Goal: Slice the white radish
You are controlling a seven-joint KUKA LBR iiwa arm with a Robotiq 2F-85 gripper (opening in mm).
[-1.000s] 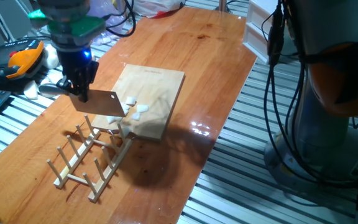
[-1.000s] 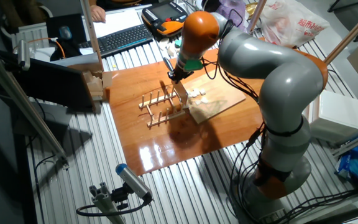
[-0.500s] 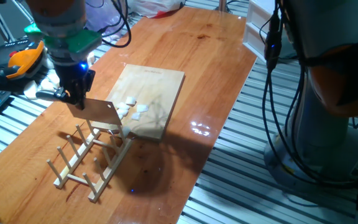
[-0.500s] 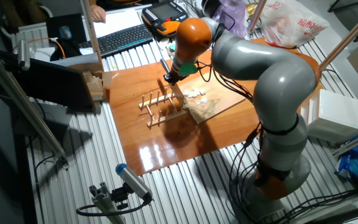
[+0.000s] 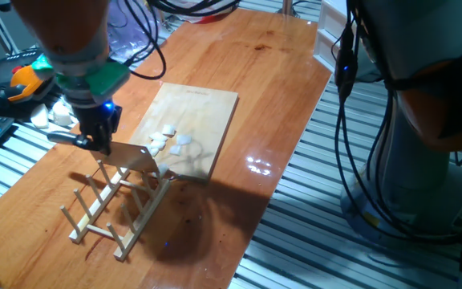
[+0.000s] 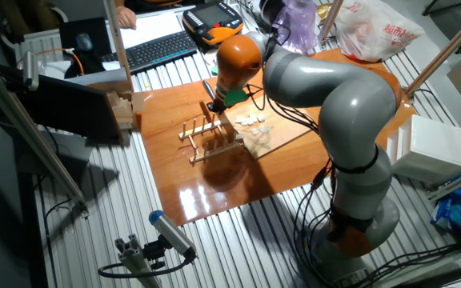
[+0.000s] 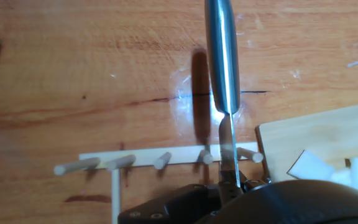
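The white radish lies as several thin white slices [image 5: 170, 141] on the wooden cutting board [image 5: 199, 108]; the slices also show in the other fixed view [image 6: 252, 121] and at the hand view's right edge [image 7: 312, 167]. My gripper [image 5: 96, 136] is shut on a knife with a flat steel blade [image 5: 132, 159]. It holds the knife left of the board, low over the wooden peg rack [image 5: 111, 210]. In the hand view the knife [image 7: 222, 62] stands edge-on above the rack's pegs [image 7: 161, 160]. The gripper also shows in the other fixed view [image 6: 214, 102].
An orange teach pendant [image 5: 24, 79] and a keyboard [image 6: 154, 50] lie beyond the table's far side. A plastic bag [image 6: 370, 32] sits at one end of the table. The table's edge runs close to the rack.
My gripper has lowered the knife over the peg rack. The slices have not moved.
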